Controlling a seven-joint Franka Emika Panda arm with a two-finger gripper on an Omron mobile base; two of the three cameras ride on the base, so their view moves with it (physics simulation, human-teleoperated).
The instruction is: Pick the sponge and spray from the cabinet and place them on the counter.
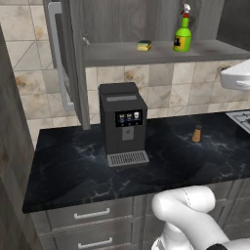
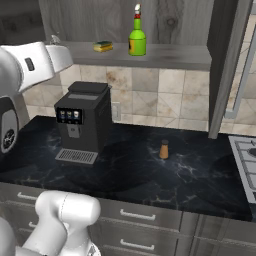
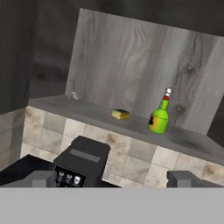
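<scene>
Coffee machine [image 1: 123,123] stands below sponge [image 1: 144,45], spray [image 1: 183,35].

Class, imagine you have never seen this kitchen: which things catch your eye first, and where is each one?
The bright green spray stands upright on the open cabinet floor, with the small yellow-and-green sponge lying apart to its left. Below them, a dark coffee machine sits on the black counter, and a tiny orange-brown shaker stands further right.

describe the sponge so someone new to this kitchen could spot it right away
Look in the open cabinet above the coffee machine. On its bottom shelf lies the sponge, left of the spray: a small flat yellow block with a green layer, not an upright bottle.
</scene>
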